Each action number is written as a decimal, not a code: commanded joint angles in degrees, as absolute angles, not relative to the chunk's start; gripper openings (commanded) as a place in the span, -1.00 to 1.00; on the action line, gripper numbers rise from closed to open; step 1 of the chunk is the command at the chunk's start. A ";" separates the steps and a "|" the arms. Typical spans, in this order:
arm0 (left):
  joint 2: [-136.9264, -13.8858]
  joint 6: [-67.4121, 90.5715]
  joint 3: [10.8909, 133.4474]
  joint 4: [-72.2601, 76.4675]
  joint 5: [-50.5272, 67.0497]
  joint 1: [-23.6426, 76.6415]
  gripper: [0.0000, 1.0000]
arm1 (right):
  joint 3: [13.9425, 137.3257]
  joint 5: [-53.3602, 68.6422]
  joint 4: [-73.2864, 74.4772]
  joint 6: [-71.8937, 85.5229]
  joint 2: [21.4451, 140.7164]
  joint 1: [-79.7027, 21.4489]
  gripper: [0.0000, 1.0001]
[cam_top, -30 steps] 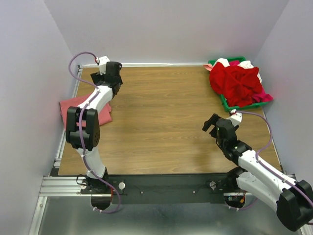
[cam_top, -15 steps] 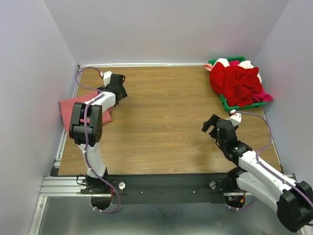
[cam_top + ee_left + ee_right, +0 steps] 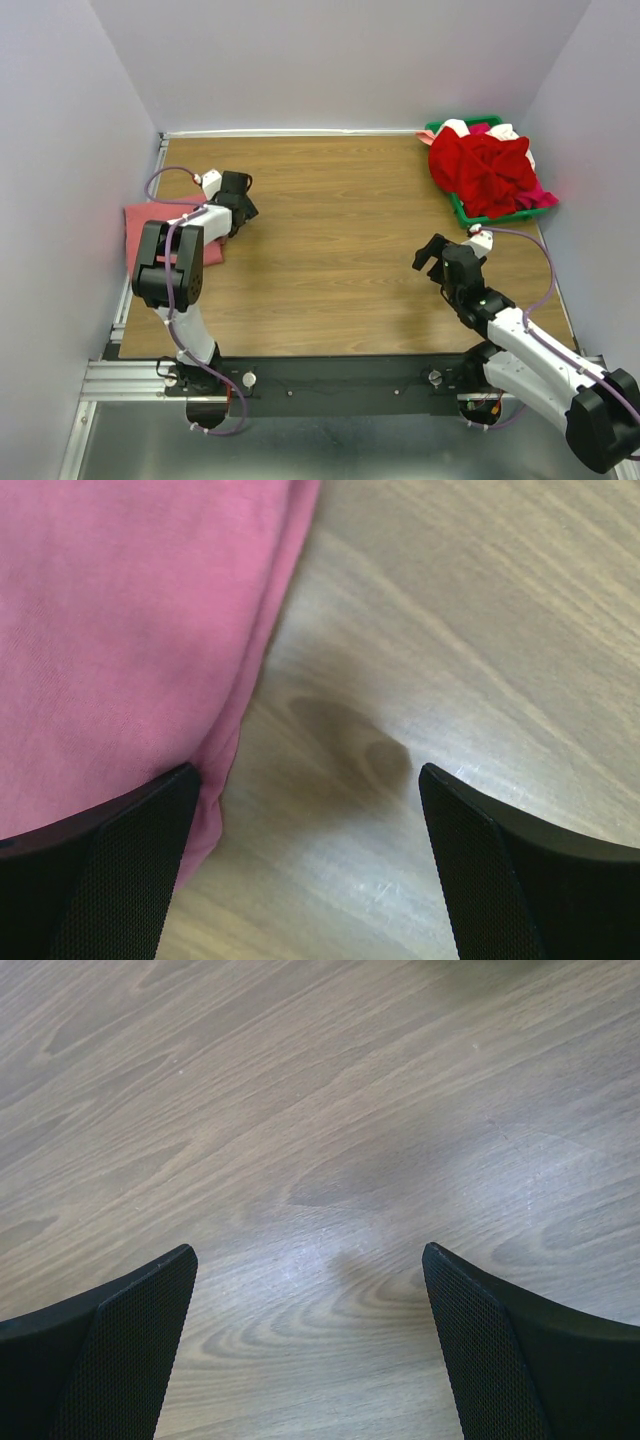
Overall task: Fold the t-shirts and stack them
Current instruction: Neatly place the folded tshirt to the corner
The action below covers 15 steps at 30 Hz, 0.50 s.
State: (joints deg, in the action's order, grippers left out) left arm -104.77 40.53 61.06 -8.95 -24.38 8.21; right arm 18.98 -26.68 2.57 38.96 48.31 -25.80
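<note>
- The left gripper (image 3: 241, 206) hovered low over the table (image 3: 330, 240), at the right edge of the pink shirt (image 3: 141, 222).
- In the left wrist view its jaws stood wide apart and gripped nothing. Bare wood showed in the gap, and one finger (image 3: 110, 870) overlapped the shirt's rounded edge (image 3: 120, 640) — whether it touched the cloth could not be determined.
- The pink shirt lay flat and folded at the table's left edge, about halfway along it. The left arm partly covered it in the top view.
- The right gripper (image 3: 433, 254) was positioned over the near right part of the table, well apart from all clothing.
- In the right wrist view its jaws were also spread wide, with only wood grain and a faint shadow between the fingers (image 3: 110, 1350).
- The remaining shirts (image 3: 490, 165) — mostly red, with some white and pink cloth showing — sat heaped and unfolded in a green bin (image 3: 463, 211) at the far right corner.
- The heap rose above the bin's rim and spilled over its sides.
</note>
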 commanded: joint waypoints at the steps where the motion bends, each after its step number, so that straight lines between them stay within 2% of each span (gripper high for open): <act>1: -101.61 47.54 58.19 -15.02 -24.34 7.82 0.97 | 18.02 -26.46 1.32 39.11 48.25 -25.49 1.00; 15: -94.93 48.78 55.45 -20.83 -29.61 9.49 0.97 | 18.19 -27.16 1.41 39.20 49.04 -25.58 1.00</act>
